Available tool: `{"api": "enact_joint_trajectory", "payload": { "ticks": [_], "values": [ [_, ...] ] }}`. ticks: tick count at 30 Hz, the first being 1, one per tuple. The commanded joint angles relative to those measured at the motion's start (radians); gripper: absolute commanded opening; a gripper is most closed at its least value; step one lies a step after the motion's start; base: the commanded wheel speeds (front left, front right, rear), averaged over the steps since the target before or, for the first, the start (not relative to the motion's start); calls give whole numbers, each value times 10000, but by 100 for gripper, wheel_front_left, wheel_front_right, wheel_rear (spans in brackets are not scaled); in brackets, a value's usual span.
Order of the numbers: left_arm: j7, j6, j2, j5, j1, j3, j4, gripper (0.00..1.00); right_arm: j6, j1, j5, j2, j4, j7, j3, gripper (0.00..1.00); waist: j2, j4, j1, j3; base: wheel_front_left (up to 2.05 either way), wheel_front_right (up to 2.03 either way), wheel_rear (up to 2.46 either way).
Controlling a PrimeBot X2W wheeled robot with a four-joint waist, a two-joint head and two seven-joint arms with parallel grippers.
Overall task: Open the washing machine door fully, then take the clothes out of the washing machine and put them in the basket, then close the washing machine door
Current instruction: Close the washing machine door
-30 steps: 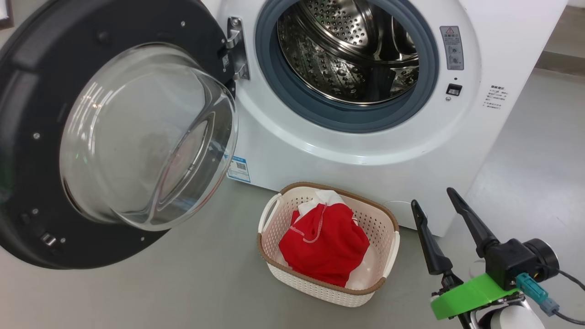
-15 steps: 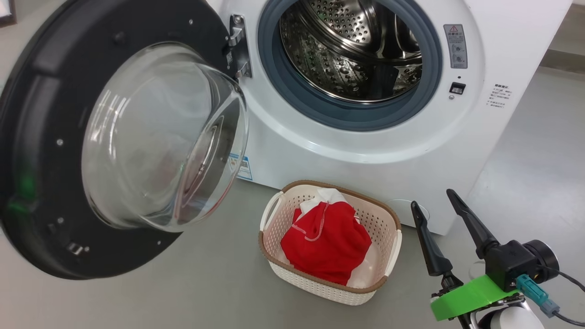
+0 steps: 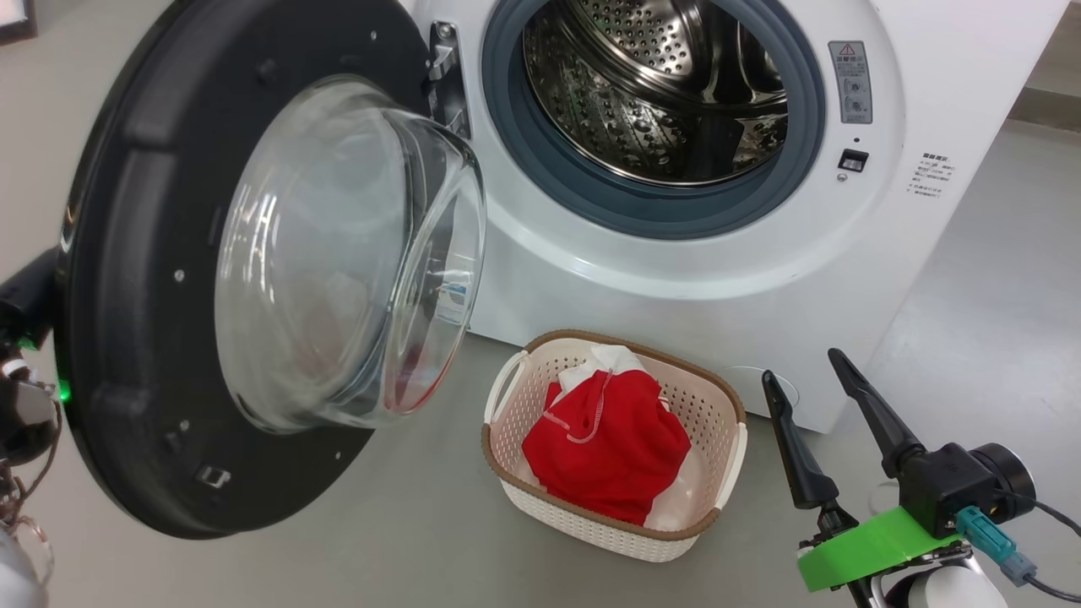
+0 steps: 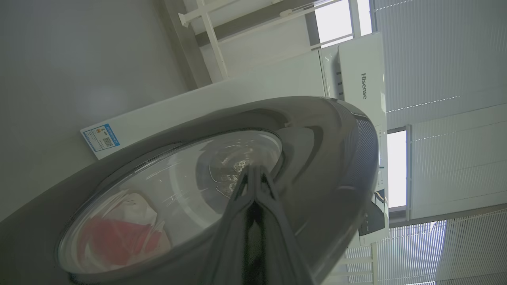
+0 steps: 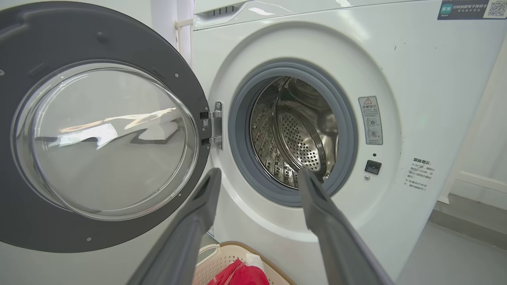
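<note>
- The right gripper (image 3: 801,365) hovers at the lower right of the head view, above the grey floor (image 3: 355,549). Its two dark fingers are spread wide with nothing between them, and they point toward the washing machine (image 3: 676,279).
- The left gripper (image 4: 253,169) has its fingers pressed together with nothing between them. In the left wrist view the tips lie at the outer face of the washing machine door (image 3: 127,295), by the edge of its window; I cannot tell whether they touch it.
- The basket (image 3: 591,536) stands on the floor just in front of the machine, below the drum opening and left of the right gripper.
- The clothes (image 3: 608,456) lie bundled inside the basket, red with a white panel and a drawstring on top.
- The door stands partly open on its hinge (image 3: 443,63) at the left of the opening. Its glass bowl (image 3: 338,253) bulges toward the machine's front.
- Behind it, the grey gasket (image 3: 642,215) rings the steel drum (image 3: 659,93), and no fabric shows inside.
- A small blue label (image 4: 101,136) sits at the machine's base.
</note>
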Motion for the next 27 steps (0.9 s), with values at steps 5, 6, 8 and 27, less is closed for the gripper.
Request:
{"api": "enact_joint_trajectory", "payload": {
  "ticks": [5, 6, 8, 27],
  "values": [
    [709, 327, -175, -305, 630, 23, -1405, 0, 62, -215, 75, 10, -232, -63, 172, 100, 0, 3, 0, -2, 0, 0, 0],
    [850, 361, -276, -366, 733, 5, -1665, 0, 62, -214, 80, 10, -229, -63, 169, 100, 0, 5, 0, -6, 0, 0, 0],
    [1145, 496, -466, -531, 941, 14, -2162, 0, 62, -215, 97, 10, -225, -63, 174, 100, 0, 2, 0, -8, 0, 0, 0],
    [2297, 1795, -1470, -1610, 2360, -591, -5386, 0, 62, -249, 147, 10, -200, -63, 198, 100, 0, -170, 0, 61, 0, 0, 0]
  ]
}}
